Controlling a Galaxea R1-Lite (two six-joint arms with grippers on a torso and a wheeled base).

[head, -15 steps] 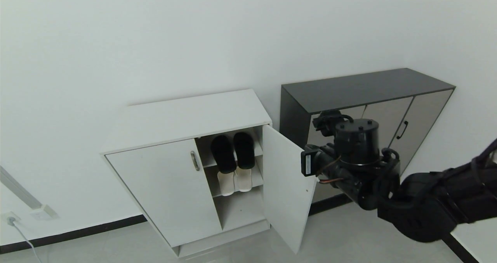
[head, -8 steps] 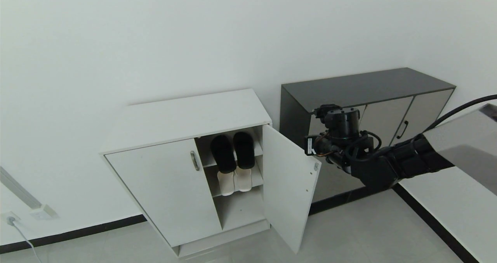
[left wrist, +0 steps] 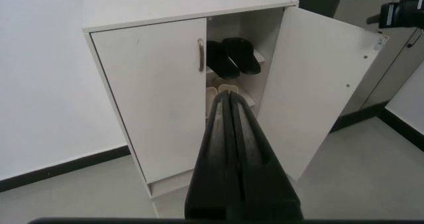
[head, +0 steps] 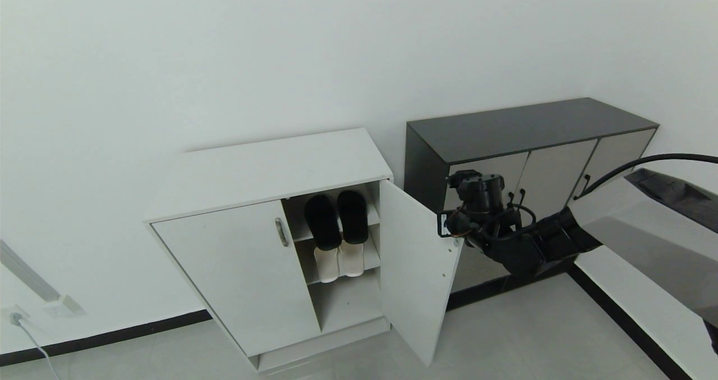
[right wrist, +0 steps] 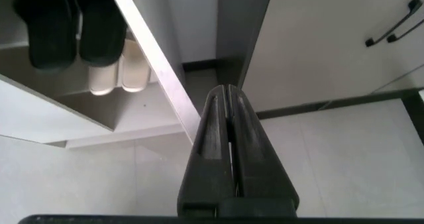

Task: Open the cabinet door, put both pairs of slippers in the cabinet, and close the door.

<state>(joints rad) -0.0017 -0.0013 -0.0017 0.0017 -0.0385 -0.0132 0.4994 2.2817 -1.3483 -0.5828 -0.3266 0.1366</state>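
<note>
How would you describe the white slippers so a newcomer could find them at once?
Find the white cabinet left of the dark cabinet, its right door open. Inside, the white slippers sit on the second shelf down, directly below the black slippers; their pale colour sets them apart.

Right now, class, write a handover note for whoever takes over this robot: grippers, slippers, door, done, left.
Left gripper: shut, empty, facing the cabinet.
Right gripper: shut, empty, by the open door's free edge.
Inside: black slippers above, white slippers directly below.
Done: door opened, both pairs in.
Left: close the door.
</note>
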